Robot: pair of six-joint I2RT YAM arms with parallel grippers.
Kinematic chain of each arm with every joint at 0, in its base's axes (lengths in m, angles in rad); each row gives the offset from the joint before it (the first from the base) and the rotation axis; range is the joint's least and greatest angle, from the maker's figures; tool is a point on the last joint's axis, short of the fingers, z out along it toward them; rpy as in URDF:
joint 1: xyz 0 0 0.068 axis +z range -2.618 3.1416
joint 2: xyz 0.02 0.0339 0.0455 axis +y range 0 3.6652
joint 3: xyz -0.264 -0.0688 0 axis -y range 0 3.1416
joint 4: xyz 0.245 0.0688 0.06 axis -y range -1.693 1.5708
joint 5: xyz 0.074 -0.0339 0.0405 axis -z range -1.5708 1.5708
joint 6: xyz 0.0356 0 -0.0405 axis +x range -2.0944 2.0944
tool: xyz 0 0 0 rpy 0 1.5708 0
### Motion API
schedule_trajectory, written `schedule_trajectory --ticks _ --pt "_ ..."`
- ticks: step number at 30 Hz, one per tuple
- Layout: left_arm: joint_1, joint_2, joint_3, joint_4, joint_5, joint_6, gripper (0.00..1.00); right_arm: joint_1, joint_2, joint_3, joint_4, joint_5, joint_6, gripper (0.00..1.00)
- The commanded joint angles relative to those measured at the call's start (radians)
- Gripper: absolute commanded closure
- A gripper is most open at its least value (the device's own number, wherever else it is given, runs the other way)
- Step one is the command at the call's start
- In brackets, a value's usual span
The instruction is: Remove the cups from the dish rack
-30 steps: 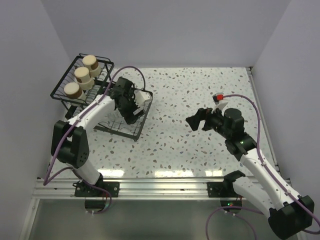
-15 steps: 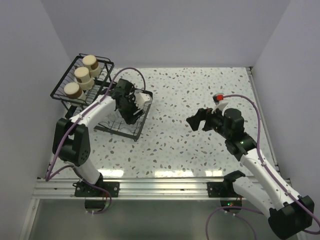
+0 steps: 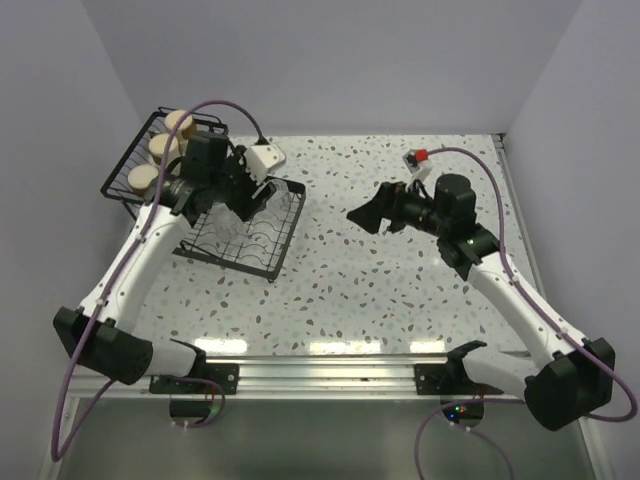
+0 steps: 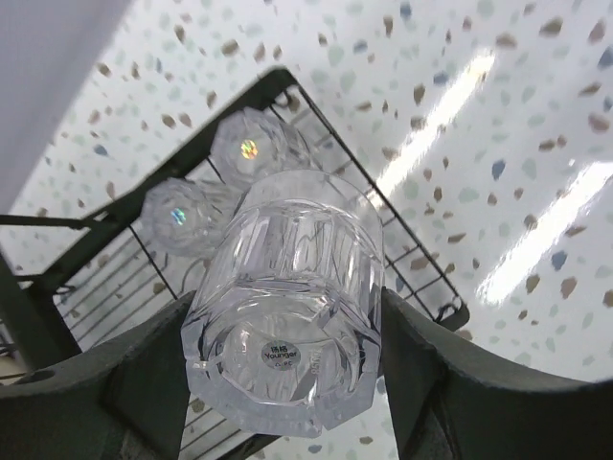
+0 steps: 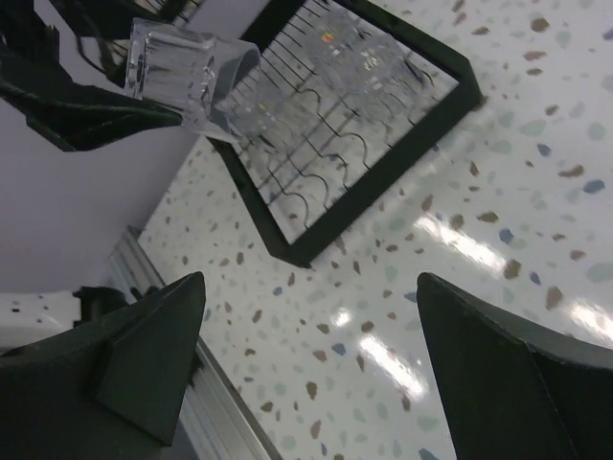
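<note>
The left claw (image 3: 245, 187) has closed tight on one clear cup (image 4: 283, 307) and has lifted it off the flat part of the dish rack (image 3: 225, 262), so the cup now hangs in the air over the rack and is not yet on the counter (image 3: 400, 295). The right claw (image 3: 360, 214) has come closer and is wide open with nothing in it. Three more clear cups (image 4: 182, 213) sit on the rack and three cream cups (image 3: 143, 178) wait in the top basket, so there is more to unload.
</note>
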Motion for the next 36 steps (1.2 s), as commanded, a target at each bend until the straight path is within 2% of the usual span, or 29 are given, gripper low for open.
schedule_trajectory --ticks 1,2,3,4,5,6,7,10,13,16,20,21,23,24,27,28,31,32,33,34,35,36 --pt "0.035 -0.113 0.081 0.083 0.119 -0.111 1.00 0.038 0.100 0.094 0.236 -0.172 0.160 0.05" --pt "0.061 -0.149 0.098 0.136 0.152 -0.137 1.00 0.046 0.161 0.120 0.305 -0.209 0.244 0.05" --pt "0.075 -0.166 0.107 0.161 0.185 -0.184 1.00 0.049 0.186 0.126 0.474 -0.237 0.305 0.05" --pt "0.086 -0.180 0.118 0.183 0.257 -0.204 1.00 0.055 0.212 0.131 0.572 -0.263 0.371 0.06" --pt "0.095 -0.191 0.147 0.201 0.288 -0.224 1.00 0.058 0.261 0.141 0.668 -0.283 0.494 0.07" --pt "0.098 -0.190 0.163 0.197 0.319 -0.261 1.00 0.062 0.278 0.154 0.807 -0.282 0.542 0.08" --pt "0.095 -0.185 0.175 0.189 0.388 -0.281 1.00 0.079 0.300 0.172 0.850 -0.282 0.573 0.09" --pt "0.098 -0.190 0.155 0.214 0.501 -0.338 1.00 0.142 0.352 0.290 0.849 -0.268 0.546 0.11" --pt "0.098 -0.183 0.161 0.221 0.542 -0.352 1.00 0.193 0.387 0.358 0.766 -0.245 0.484 0.13" --pt "0.101 -0.185 0.175 0.231 0.583 -0.361 1.00 0.202 0.407 0.358 0.806 -0.237 0.521 0.17" --pt "0.105 -0.187 0.178 0.243 0.623 -0.383 1.00 0.205 0.409 0.349 0.826 -0.216 0.541 0.31" --pt "0.105 -0.185 0.175 0.246 0.626 -0.386 1.00 0.208 0.410 0.349 0.829 -0.217 0.547 0.42" --pt "0.105 -0.187 0.164 0.249 0.631 -0.384 1.00 0.211 0.415 0.349 0.846 -0.221 0.570 0.55" --pt "0.105 -0.188 0.158 0.252 0.628 -0.387 1.00 0.214 0.415 0.347 0.864 -0.225 0.576 0.71" --pt "0.105 -0.191 0.120 0.258 0.620 -0.381 1.00 0.222 0.416 0.349 0.861 -0.236 0.587 0.90" --pt "0.106 -0.190 0.097 0.263 0.612 -0.378 1.00 0.222 0.412 0.346 0.850 -0.234 0.578 1.00" --pt "0.105 -0.191 0.048 0.267 0.576 -0.372 0.99 0.224 0.384 0.332 0.745 -0.233 0.495 1.00" --pt "0.105 -0.190 0.037 0.267 0.557 -0.364 0.78 0.224 0.357 0.329 0.634 -0.222 0.457 1.00" --pt "0.105 -0.191 0.028 0.266 0.534 -0.360 0.62 0.224 0.341 0.329 0.560 -0.210 0.411 1.00" --pt "0.106 -0.191 0.017 0.258 0.481 -0.354 0.35 0.222 0.323 0.336 0.478 -0.186 0.301 1.00" --pt "0.105 -0.193 0.016 0.254 0.453 -0.334 0.24 0.222 0.302 0.342 0.312 -0.125 0.244 1.00" --pt "0.105 -0.194 0.012 0.247 0.427 -0.324 0.16 0.222 0.265 0.349 0.227 -0.077 0.184 1.00"
